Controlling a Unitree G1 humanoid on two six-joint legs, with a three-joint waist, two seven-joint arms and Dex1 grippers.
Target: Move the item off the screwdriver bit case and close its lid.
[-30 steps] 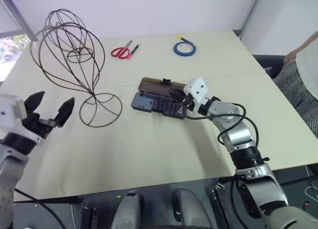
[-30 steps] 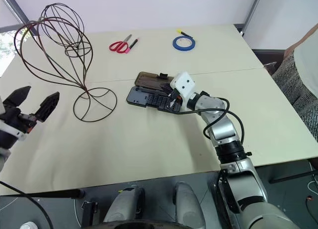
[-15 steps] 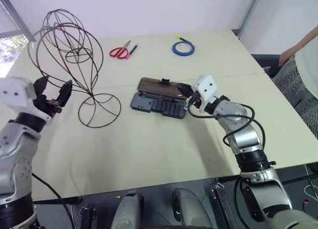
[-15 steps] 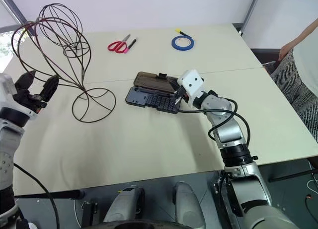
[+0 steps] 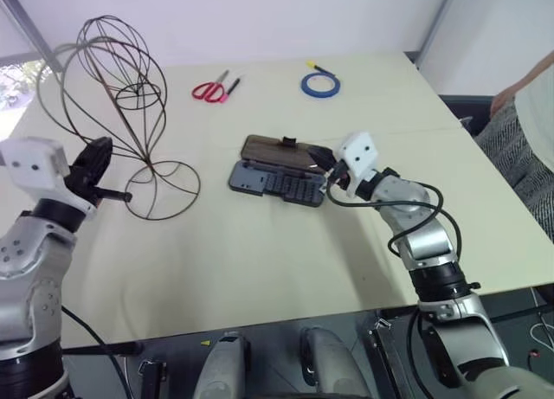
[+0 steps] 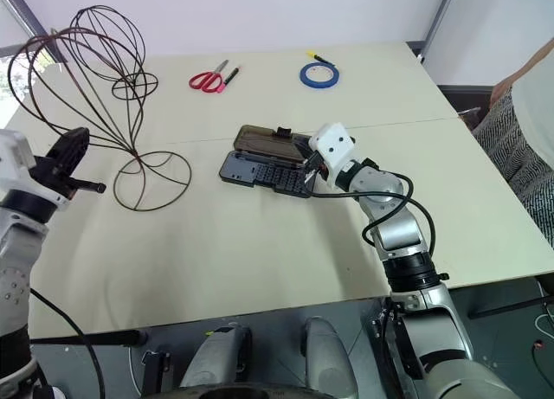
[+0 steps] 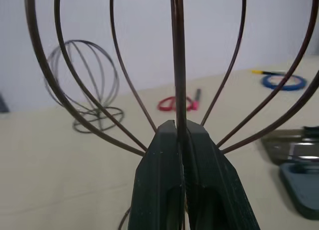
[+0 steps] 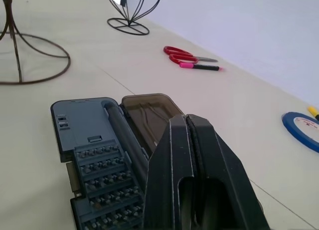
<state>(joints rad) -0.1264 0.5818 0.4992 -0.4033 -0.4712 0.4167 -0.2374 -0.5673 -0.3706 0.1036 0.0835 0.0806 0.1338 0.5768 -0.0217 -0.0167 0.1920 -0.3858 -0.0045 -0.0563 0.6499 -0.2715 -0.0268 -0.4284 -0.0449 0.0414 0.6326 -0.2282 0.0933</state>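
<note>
Two grippers work over one wide cream table (image 5: 260, 269) that has a thin seam across its middle and stands before a plain white wall. Farthest left, the left gripper (image 7: 178, 135) is clamped on one thin wire of the item (image 5: 117, 79), the tall wire cage, whose ring base (image 5: 163, 189) sits on the table just right of those fingers. Beyond it, toward the wall, lie red scissors (image 5: 208, 90) with a pink marker beside them, and further right a blue tape roll (image 5: 321, 84). The screwdriver bit case (image 5: 275, 183) lies open, well apart from the cage, its bit rows exposed and its lid (image 5: 275, 151) laid flat on the far side. At its right end, the right gripper (image 8: 188, 125) hovers with fingers pressed together, holding nothing. A person stands at the far right edge.
</note>
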